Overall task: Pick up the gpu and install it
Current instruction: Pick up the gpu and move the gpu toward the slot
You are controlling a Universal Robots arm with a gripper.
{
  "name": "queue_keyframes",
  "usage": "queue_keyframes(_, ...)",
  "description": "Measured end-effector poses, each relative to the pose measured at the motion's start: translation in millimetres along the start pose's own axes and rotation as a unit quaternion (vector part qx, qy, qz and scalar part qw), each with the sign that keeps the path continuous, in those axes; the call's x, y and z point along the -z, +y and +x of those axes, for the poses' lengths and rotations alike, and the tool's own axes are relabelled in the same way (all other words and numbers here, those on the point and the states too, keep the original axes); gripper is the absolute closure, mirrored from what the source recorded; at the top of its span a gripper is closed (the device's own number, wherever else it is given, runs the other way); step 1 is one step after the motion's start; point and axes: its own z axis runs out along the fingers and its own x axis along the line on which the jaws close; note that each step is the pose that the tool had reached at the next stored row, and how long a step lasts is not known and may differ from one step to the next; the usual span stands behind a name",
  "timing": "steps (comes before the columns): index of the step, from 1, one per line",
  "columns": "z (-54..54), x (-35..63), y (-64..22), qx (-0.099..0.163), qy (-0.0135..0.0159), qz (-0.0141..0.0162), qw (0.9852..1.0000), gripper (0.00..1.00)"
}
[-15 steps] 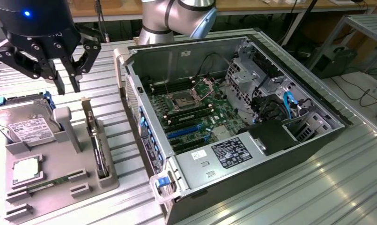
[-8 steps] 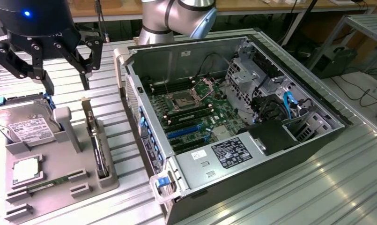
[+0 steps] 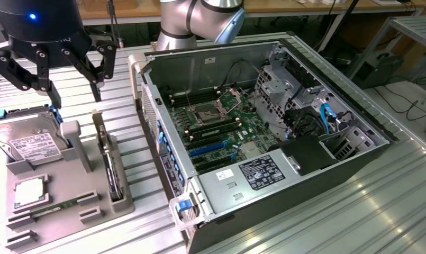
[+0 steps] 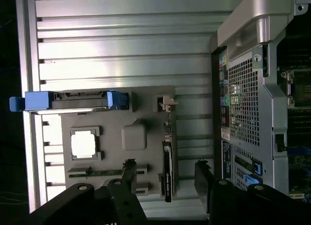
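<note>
The gpu [image 3: 114, 168] is a thin dark card standing on its edge in a slot of the grey fixture tray [image 3: 68, 217], with its silvery bracket at the far end. My black gripper [image 3: 75, 98] hangs open above the far end of the tray, well clear of the card, with nothing between its fingers. In the wrist view the gpu [image 4: 167, 174] lies between the two spread fingertips of the gripper [image 4: 166, 163]. The open computer case [image 3: 269, 132] lies beside the tray with its motherboard [image 3: 216, 129] exposed.
The tray also carries a silver hard drive [image 3: 29, 143] with blue side clips, a square processor [image 3: 29, 191] and a narrow green memory stick [image 3: 54, 207]. The case's rear wall [image 4: 248, 103] stands close to the gpu slot. Ribbed metal tabletop [image 3: 354, 211] surrounds everything.
</note>
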Motion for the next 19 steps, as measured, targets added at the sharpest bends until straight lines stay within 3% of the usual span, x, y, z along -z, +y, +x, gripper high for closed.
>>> queue_keyframes(8, 0.0, -0.8, -1.0, 0.0, 0.0001, 0.0, 1.0, 0.4)
queue_keyframes(19, 0.1, -9.8, -5.6, 0.0, 0.0001, 0.0001, 1.0, 0.4)
